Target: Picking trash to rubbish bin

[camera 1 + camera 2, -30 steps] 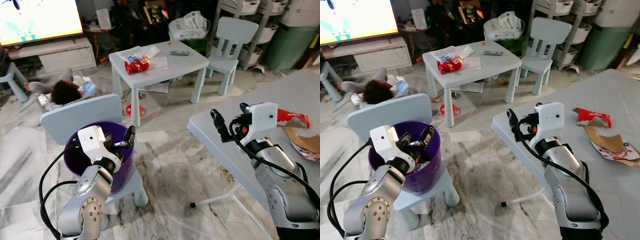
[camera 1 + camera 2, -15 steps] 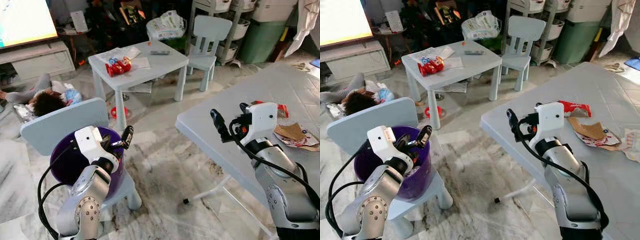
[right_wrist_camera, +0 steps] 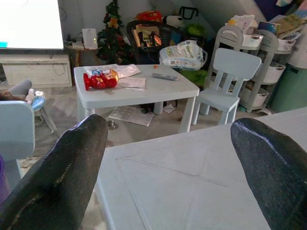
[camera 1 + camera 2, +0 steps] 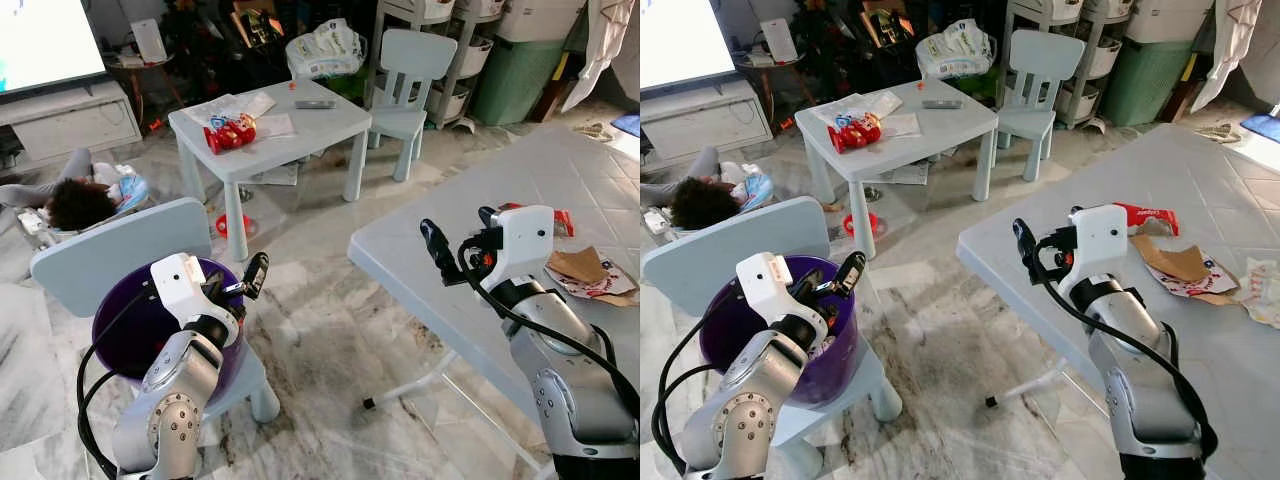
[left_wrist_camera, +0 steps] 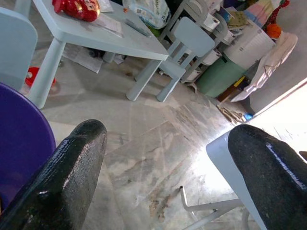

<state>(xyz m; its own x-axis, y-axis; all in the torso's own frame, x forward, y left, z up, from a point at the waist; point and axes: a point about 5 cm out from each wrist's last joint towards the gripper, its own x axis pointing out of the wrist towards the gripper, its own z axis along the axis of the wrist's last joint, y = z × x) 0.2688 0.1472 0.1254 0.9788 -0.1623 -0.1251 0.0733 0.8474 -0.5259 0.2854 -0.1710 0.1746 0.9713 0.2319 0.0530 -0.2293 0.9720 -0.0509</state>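
Over the purple rubbish bin (image 4: 135, 330) at 8 o'clock, left tool (image 4: 245, 282) hovers released, forearm raised. Right tool (image 4: 445, 245) released, empty, arm bent above grey tabletop (image 4: 420, 260) edge. Trash: red wrapper (image 4: 1148, 215) and torn cardboard (image 4: 1185, 265) at 3 o'clock on tabletop.

A round purple rubbish bin (image 4: 715, 330) stands upright on the seat of a small pale-blue child's chair (image 4: 735, 255), with some scraps visible inside near its rim. On the large grey desk (image 4: 1200, 190), a red snack wrapper (image 4: 1148, 215) lies flat near the far edge, and just beside it lie a torn piece of brown cardboard (image 4: 1175, 262) and crumpled printed paper (image 4: 1262, 290). A red snack packet (image 4: 847, 131) rests on the small white desk (image 4: 940, 125) further back, well apart from the bin.
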